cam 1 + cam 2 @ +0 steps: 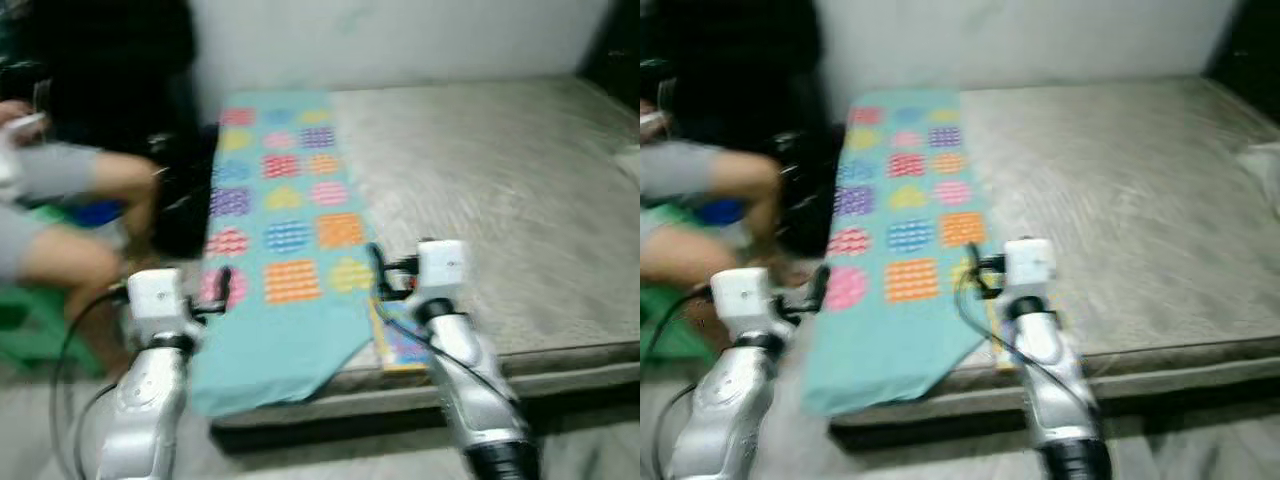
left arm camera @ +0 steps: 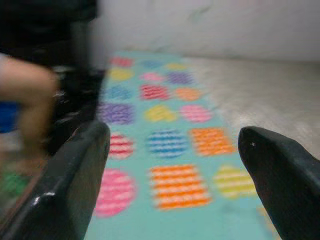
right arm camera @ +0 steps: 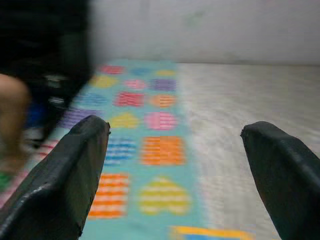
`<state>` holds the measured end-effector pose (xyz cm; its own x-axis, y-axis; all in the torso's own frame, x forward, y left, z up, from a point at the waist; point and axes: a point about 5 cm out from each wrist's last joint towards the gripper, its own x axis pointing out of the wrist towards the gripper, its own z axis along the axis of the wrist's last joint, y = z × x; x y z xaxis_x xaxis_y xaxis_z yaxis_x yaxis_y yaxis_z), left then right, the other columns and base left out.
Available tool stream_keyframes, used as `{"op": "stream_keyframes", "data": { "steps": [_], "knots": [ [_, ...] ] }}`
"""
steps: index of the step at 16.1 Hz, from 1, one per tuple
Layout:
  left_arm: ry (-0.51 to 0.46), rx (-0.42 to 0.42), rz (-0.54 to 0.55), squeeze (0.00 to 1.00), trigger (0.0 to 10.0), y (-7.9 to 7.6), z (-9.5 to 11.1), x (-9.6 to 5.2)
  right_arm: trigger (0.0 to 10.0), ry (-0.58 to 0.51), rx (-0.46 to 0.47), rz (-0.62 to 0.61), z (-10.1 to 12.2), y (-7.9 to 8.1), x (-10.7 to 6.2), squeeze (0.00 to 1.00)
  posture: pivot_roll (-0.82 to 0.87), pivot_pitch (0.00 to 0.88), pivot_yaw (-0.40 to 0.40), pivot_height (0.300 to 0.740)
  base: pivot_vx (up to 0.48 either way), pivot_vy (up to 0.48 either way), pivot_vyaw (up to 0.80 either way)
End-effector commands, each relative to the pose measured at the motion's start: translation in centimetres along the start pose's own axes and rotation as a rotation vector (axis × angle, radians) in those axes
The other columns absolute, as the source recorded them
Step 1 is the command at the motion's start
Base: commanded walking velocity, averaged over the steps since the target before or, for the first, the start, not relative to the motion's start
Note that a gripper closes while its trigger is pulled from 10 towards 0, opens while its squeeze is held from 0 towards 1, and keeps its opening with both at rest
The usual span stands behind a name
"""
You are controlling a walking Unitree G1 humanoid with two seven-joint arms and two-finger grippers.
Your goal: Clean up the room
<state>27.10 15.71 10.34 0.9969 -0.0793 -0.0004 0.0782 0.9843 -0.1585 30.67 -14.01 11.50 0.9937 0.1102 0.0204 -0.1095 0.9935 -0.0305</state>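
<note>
Feed's blurry. I see the teal patterned blanket [image 1: 285, 240] lying along the bed's [image 1: 500, 200] left edge, draped over the front edge. Left end effector [image 2: 172, 165] and right end effector [image 3: 175, 165] both spread apart, empty, at that front edge. Person's legs [image 1: 70, 215] left.

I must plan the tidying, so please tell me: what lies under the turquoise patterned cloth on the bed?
The turquoise cloth lies on the grey mattress. At its front corner a colourful flat item, perhaps a book, lies beside it, not under it.
</note>
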Motion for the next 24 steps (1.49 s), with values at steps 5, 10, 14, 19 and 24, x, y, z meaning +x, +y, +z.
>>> {"op": "stream_keyframes", "data": {
  "steps": [5, 10, 14, 19, 24],
  "knots": [
    [0.044, 0.035, 0.083, 0.00, 10.0, 1.51, -0.41, -0.24, 10.0, -0.023, 0.017, 0.013, 0.58, 0.73, 0.30, 0.00, -0.03, 0.089, 0.000, 0.740, 0.065, 0.000, 0.00],
    [0.050, 0.058, 0.077, 0.00, 10.0, 1.45, -0.37, -0.43, 10.0, -0.016, 0.008, 0.010, 0.41, 0.59, 0.11, 0.00, -0.03, 0.096, 0.002, 0.740, 0.000, 0.000, 0.00],
    [0.046, 0.053, 0.074, 0.00, 10.0, 1.37, -0.28, -0.43, 10.0, -0.015, 0.000, 0.018, 0.35, 0.75, 0.10, 0.00, -0.02, 0.099, 0.002, 0.740, 0.000, 0.000, 0.00],
    [0.046, 0.046, 0.071, 0.00, 10.0, 1.34, -0.25, -0.32, 10.0, -0.018, -0.003, 0.028, 0.41, 0.83, 0.12, 0.00, -0.03, 0.098, 0.001, 0.740, 0.000, -0.359, 0.36],
    [0.048, 0.048, 0.068, 0.00, 10.0, 1.37, -0.30, -0.15, 10.0, -0.022, -0.005, 0.029, 0.42, 0.79, 0.18, 0.00, -0.03, 0.090, 0.002, 0.740, 0.000, -0.377, 0.00]
  ]
}}
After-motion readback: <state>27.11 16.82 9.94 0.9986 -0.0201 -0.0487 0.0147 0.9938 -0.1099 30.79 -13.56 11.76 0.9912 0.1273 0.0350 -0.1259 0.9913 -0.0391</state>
